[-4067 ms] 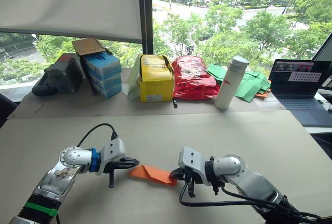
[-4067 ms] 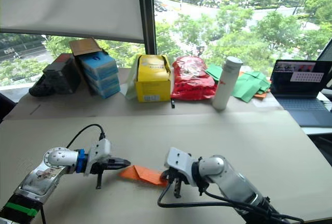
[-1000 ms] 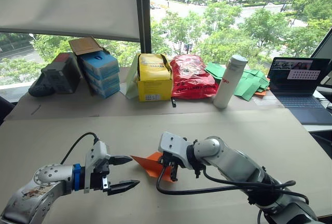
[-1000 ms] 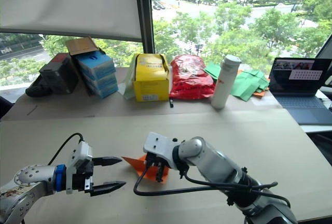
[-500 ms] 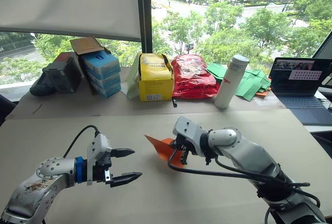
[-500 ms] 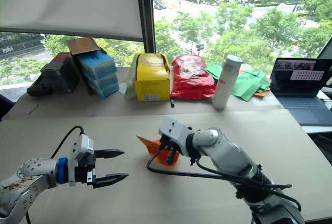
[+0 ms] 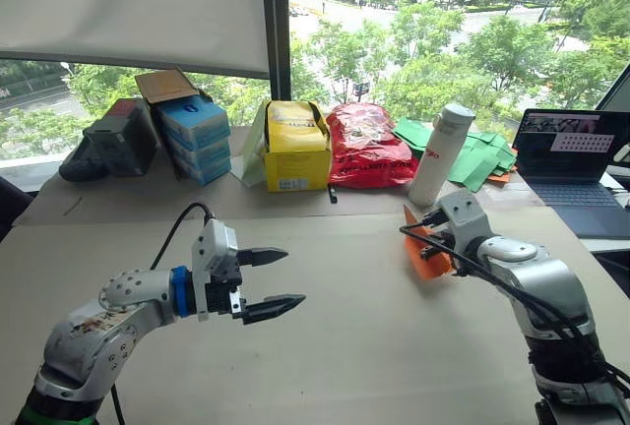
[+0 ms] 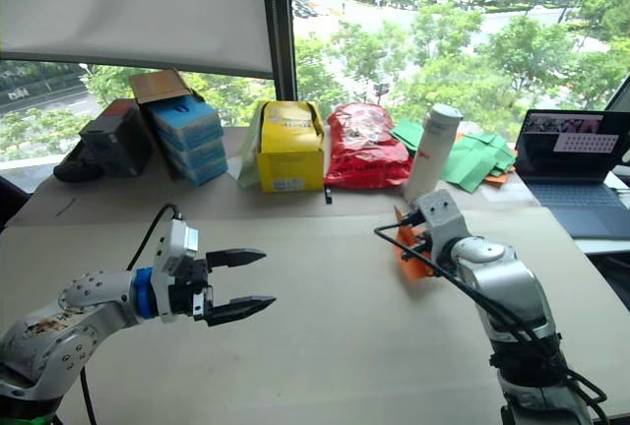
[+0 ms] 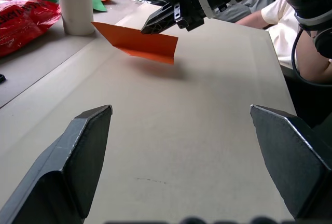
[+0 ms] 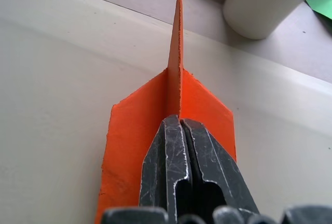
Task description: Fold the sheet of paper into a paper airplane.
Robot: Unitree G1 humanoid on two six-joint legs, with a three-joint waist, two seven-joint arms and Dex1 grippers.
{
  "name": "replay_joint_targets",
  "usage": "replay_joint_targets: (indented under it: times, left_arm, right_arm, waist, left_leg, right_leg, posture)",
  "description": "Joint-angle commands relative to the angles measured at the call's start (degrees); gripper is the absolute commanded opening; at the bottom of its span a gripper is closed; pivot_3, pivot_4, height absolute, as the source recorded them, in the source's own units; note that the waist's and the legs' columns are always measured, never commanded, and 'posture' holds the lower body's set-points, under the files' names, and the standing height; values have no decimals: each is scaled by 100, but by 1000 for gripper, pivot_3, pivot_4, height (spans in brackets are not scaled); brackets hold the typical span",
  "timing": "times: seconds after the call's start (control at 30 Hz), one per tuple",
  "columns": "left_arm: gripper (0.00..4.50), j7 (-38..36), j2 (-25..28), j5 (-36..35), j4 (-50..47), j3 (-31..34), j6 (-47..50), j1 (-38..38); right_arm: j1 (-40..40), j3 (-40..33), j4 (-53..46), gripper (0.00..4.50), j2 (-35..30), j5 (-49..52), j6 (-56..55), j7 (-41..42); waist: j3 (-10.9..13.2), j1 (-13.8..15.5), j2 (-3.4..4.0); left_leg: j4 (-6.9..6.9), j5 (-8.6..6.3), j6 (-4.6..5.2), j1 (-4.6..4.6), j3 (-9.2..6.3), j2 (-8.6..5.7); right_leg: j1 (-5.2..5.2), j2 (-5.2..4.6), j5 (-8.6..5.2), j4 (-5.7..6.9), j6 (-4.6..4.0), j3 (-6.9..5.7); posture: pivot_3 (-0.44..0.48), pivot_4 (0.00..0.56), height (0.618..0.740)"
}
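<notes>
Late stage of the folding task. The right gripper, jaws clenched on the centre fold, holds the paper airplane clear of the table, near the white bottle on the robot's right. The right wrist view shows the keel pinched between the two fingers with a wing spread flat to either side and the nose pointing away from the wrist; the left wrist view shows the plane side-on, its shadow on the table below it. The left gripper hovers well apart over the middle of the table, jaws released and holding nothing. By its pointed, winged outline the folding itself appears done. The step in hand is probably presenting or setting down the finished plane. The next move likely calls for lowering it gently to the table and releasing the keel without crushing the wings or spreading the fold.
</notes>
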Motion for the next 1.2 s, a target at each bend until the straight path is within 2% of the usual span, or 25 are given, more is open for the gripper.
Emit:
replay_joint_targets:
  times: [0.03,0.37,0.4,0.47,0.77,0.9,1.07,1.2]
  left_arm:
    - [4500,78,-17,-147,-229,-13,82,-140]
    - [4500,-54,48,-43,-153,-118,26,-207]
    - [4500,-62,46,-38,-151,-125,16,-203]
    - [4500,-89,47,11,-128,-154,-29,-200]
    - [4500,-59,-41,256,14,-80,-222,-145]
    - [4500,442,-329,565,225,139,-534,-34]
    - [4500,1110,-680,936,588,713,-954,396]
    - [4500,1198,-725,1095,841,1008,-1212,693]
  right_arm:
    - [4,-382,16,27,4,-103,118,-305]
    - [211,-603,144,27,234,-4,96,-558]
    - [222,-618,140,597,252,6,87,-566]
    - [243,-709,105,1165,311,29,51,-594]
    - [-177,-1195,-420,4356,543,450,-440,-377]
    - [-2,-1130,-791,4470,608,843,-1076,51]
    - [1131,-886,-1125,4470,897,1372,-2442,887]
    - [1820,-583,-919,4470,865,1296,-3343,1265]
  waist:
    - [0,-17,0]
    - [1,-20,3]
    - [1,-19,3]
    - [1,-19,3]
    - [3,-18,5]
    - [4,-14,7]
    - [4,4,6]
    - [5,4,8]
  left_leg:
    - [0,1,0,0,1,1]
    - [0,-1,4,0,3,1]
    - [0,-1,4,0,4,1]
    - [0,-1,4,0,5,1]
    - [0,0,2,2,5,2]
    - [-1,0,2,3,4,4]
    - [-1,-4,9,3,-1,5]
    - [0,-16,29,5,2,3]
  right_leg:
    - [0,3,0,0,0,4]
    - [0,14,0,-1,1,9]
    - [0,13,0,-1,2,10]
    - [-1,14,0,-1,2,11]
    - [-1,18,0,1,2,13]
    - [-1,23,0,-1,2,13]
    - [4,21,0,-8,2,13]
    - [4,12,3,-6,6,16]
  posture:
    - [0,150,740]
    - [0,150,740]
    - [0,150,740]
    - [0,150,740]
    - [0,150,740]
    - [0,150,740]
    - [0,150,740]
    - [0,150,740]
